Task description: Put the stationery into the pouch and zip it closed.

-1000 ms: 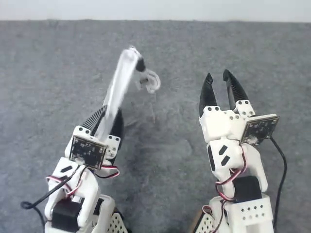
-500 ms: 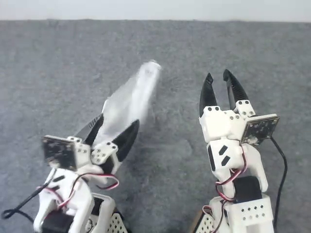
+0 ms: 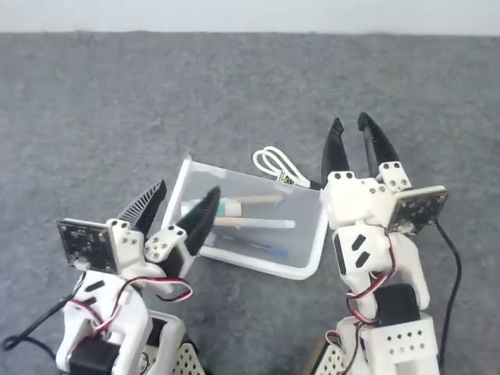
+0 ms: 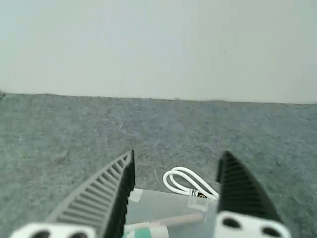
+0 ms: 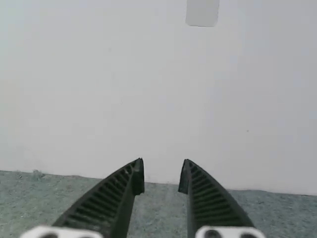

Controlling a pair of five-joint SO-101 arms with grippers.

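The clear pouch lies flat on the grey mat between the two arms. Inside it are a tan pencil, a white pen and a green-tipped item. A white cord loop hangs off its far corner. My left gripper is open at the pouch's near-left corner, holding nothing. In the left wrist view the left gripper frames the pouch and the cord loop. My right gripper stands open beside the pouch's right end; the right gripper faces the wall.
Grey mat covers the table up to a pale wall at the back. Open mat lies to the far left and far right of the arms.
The left gripper held the pouch raised on end, then let it go. The pouch now lies flat, and the left gripper stands open and drawn back. The right arm has not moved.
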